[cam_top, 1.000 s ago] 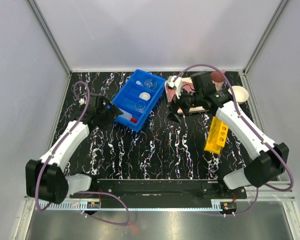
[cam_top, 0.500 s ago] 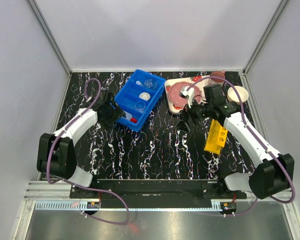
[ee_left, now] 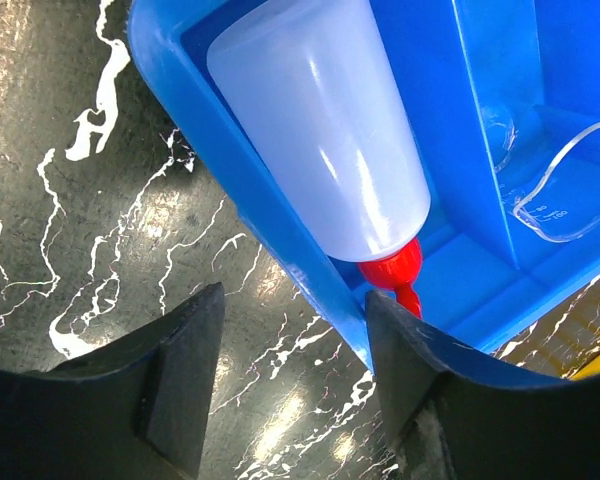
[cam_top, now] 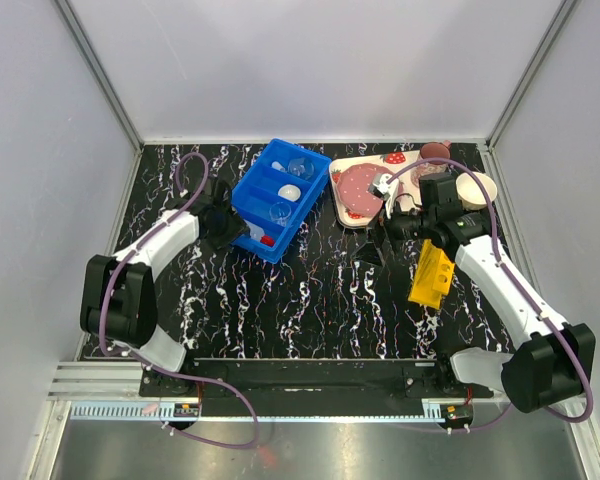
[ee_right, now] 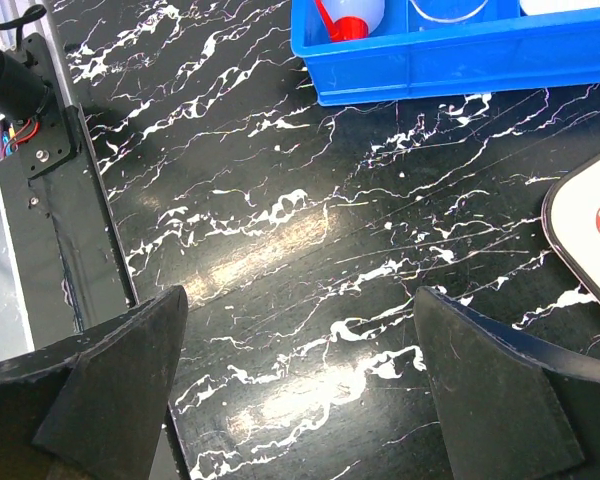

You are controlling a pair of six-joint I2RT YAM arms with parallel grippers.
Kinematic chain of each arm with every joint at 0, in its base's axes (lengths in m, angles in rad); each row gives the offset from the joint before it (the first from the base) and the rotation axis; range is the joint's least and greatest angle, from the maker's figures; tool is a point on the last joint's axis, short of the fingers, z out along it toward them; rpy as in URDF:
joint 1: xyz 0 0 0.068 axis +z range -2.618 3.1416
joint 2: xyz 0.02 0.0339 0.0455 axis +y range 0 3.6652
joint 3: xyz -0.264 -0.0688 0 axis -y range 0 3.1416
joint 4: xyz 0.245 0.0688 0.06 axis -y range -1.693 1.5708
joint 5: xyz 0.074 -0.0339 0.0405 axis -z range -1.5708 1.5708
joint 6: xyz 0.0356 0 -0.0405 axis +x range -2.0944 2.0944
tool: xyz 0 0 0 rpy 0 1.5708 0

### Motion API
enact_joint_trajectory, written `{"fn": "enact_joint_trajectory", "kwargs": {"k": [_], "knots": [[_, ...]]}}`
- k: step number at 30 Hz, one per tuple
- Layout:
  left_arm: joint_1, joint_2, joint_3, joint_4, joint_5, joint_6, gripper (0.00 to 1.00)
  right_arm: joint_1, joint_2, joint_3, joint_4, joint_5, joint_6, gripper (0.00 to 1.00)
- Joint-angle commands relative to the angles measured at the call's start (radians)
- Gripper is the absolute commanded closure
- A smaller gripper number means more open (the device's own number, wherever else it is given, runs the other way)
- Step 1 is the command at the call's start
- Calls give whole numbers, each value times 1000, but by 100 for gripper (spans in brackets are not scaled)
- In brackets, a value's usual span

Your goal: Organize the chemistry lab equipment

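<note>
A blue bin [cam_top: 263, 188] holds two clear beakers [cam_top: 300, 166], a tiny white dish [cam_top: 289, 191] and the squeeze bottle [cam_top: 251, 234]. My left gripper [cam_top: 226, 222] is open at the bin's left near corner. In the left wrist view the gripper [ee_left: 292, 300] has the bin wall [ee_left: 250, 170] between its fingers, close to the bottle [ee_left: 325, 130], its red nozzle [ee_left: 395, 270] and a beaker [ee_left: 550, 190]. My right gripper [cam_top: 373, 243] is open and empty over bare table [ee_right: 300, 300]. The yellow rack [cam_top: 432, 273] lies by the right arm. No thin tubes show.
A strawberry-print tray [cam_top: 365, 185] [cam_top: 410, 192] with a pink mug sits at the back right, a cream bowl [cam_top: 477, 187] beside it. The right wrist view shows the bin's near wall [ee_right: 430, 55], the tray's corner [ee_right: 590, 220] and the black base rail [ee_right: 60, 200].
My left gripper has moved down at the blue bin's corner. My right gripper has come off the tray toward the near right, over bare table, uncovering the tray.
</note>
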Motion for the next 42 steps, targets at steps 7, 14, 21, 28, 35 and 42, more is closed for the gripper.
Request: {"fn": "enact_joint_trajectory", "kwargs": {"k": [7, 14, 21, 28, 35, 42], "knots": [[4, 18, 5, -28, -74, 75, 59, -18, -59, -17, 42, -46, 10, 0], [5, -72, -87, -47, -125, 96, 60, -18, -42, 2, 22, -52, 4, 0], [10, -217, -208, -69, -142, 96, 60, -19, -19, 26, 2, -64, 8, 0], [21, -361, -284, -100, -137, 80, 59, -18, 47, 98, -42, -69, 27, 0], [25, -488, -267, -155, -134, 86, 53, 138, 180, 262, -178, 106, -13, 0], [27, -602, -231, -141, -28, 214, 32, 211, 302, 417, -235, 173, 33, 0]]}}
